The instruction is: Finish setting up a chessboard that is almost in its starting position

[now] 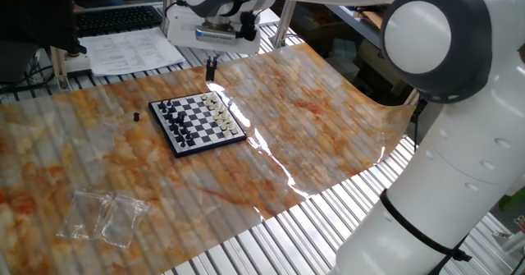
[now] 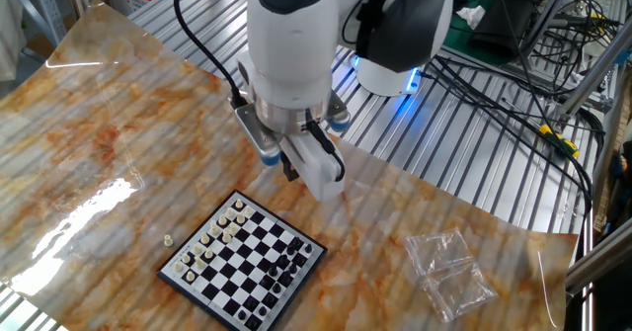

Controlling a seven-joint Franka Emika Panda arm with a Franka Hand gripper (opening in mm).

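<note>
chessboard (image 1: 198, 123): we see it lying flat on the marbled orange sheet (image 1: 312, 119), black pieces along one edge, cream-white pieces along the opposite edge.
stray black piece (image 1: 135, 116): on the sheet just beside the board's black-piece side, off the board.
stray white piece (image 2: 168, 240): on the sheet near the board's white-piece side, apart from it.
gripper (image 1: 211, 68): we place it above the sheet, beyond the board's far corner, touching nothing.
jaws: dark fingertips read as close together with nothing between them; we cannot tell for certain.
plastic bag (image 2: 449, 272): clear, crumpled, on the sheet well apart from the board.
papers (image 1: 131, 49): on the slatted table behind the sheet, next to a keyboard (image 1: 119, 18).
</note>
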